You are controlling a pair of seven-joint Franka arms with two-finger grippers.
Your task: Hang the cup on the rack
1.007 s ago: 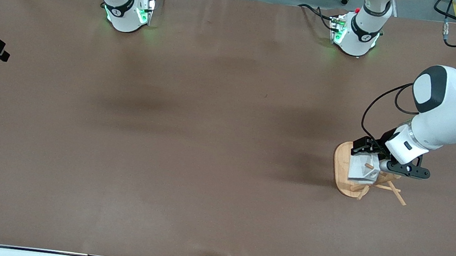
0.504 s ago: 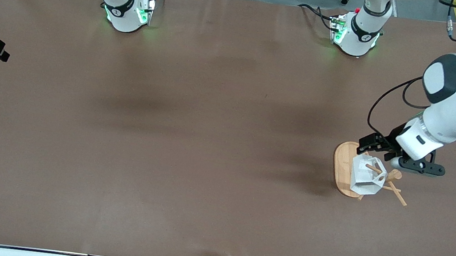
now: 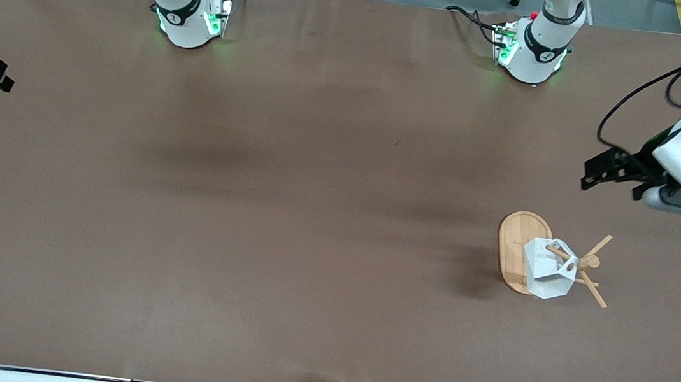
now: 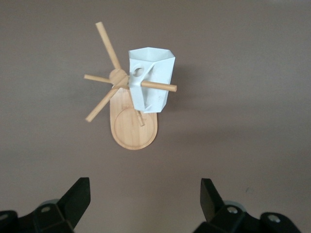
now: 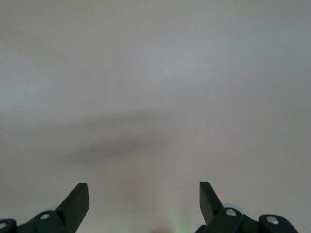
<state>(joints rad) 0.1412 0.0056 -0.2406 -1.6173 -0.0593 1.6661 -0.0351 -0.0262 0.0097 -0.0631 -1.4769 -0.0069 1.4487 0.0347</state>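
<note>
cup [image 3: 547, 275] hangs by its handle hole on 1 peg of rack [image 3: 523, 250] | left gripper [image 3: 615, 174] wide open, empty, up over table toward its arm's end, rack nearer the camera | right gripper [image 5: 144, 204] open, empty, waiting

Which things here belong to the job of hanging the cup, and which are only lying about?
Belong to the job:
- cup, hanging on a peg
- rack
- left gripper, open, empty

Only there:
- table
- right gripper, waiting, open
</note>
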